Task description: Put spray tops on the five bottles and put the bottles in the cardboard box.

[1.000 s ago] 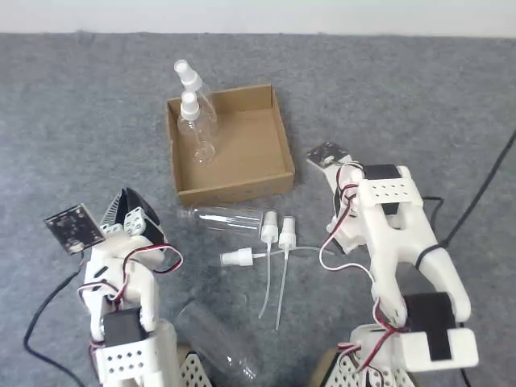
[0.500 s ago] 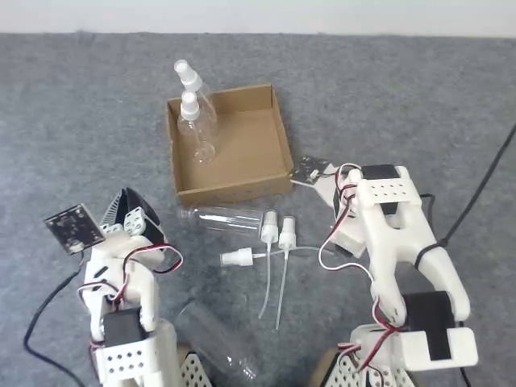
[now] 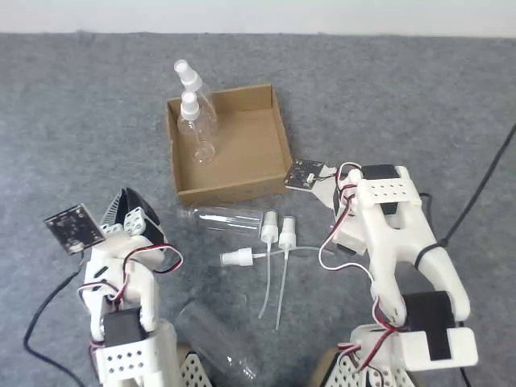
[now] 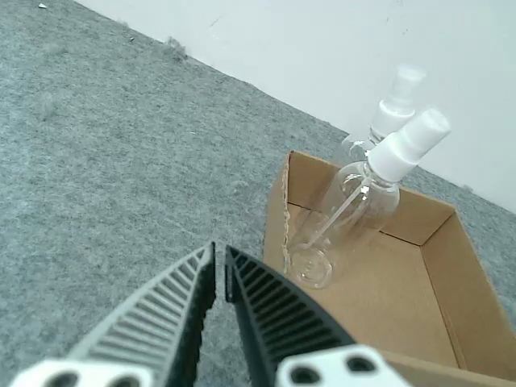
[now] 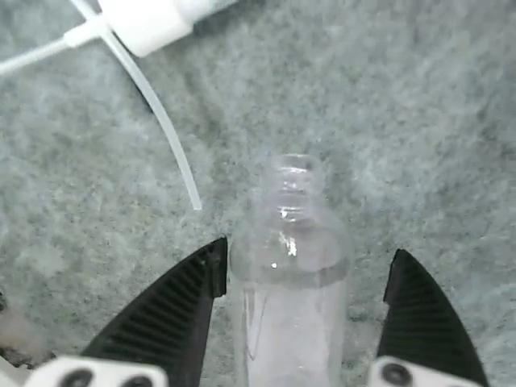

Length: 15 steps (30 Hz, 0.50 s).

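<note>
A cardboard box [image 3: 242, 157] lies in the middle of the table, with two capped bottles [image 3: 197, 121] leaning on its left wall. The left wrist view shows the box [image 4: 439, 274] and the same bottles [image 4: 355, 201]. One uncapped clear bottle [image 3: 222, 218] lies in front of the box, another [image 3: 214, 343] at the near edge. Three loose spray tops [image 3: 270, 230] lie between the arms. My left gripper [image 4: 220, 251] is shut and empty, held above the mat, left of the box. My right gripper [image 5: 308, 251] is open, its fingers either side of a third uncapped bottle [image 5: 290, 242].
Grey felt covers the table. One spray top [image 5: 145, 20] and its thin tube [image 5: 157, 121] lie just beyond the neck of the bottle between my right fingers. A black cable [image 3: 484, 193] runs along the right side.
The right arm's wrist has turned, bringing its camera board close to the box's near right corner. The left arm has not moved.
</note>
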Available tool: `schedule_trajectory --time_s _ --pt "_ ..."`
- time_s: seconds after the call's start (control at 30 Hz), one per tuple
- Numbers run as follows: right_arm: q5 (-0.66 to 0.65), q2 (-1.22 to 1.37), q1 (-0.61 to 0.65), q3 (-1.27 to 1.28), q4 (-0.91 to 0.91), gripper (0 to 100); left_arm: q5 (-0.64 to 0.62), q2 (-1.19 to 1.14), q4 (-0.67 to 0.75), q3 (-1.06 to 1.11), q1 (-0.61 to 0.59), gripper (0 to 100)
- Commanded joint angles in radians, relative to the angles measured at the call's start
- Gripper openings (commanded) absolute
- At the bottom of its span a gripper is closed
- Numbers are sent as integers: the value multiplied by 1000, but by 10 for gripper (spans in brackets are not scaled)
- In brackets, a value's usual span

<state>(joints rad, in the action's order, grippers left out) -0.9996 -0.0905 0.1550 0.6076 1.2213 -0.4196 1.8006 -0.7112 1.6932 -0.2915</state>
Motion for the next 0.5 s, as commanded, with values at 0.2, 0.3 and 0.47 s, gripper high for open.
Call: schedule_trajectory --time_s 0.2,0.3,0.47 --pt "-15 -5 -1 9 -21 274 11 -3 31 -8 -3 13" --pt "-15 -5 -2 15 -21 274 11 -3 31 -8 -3 13" --pt "-15 -5 -2 15 -21 274 11 -3 31 -8 -3 13"
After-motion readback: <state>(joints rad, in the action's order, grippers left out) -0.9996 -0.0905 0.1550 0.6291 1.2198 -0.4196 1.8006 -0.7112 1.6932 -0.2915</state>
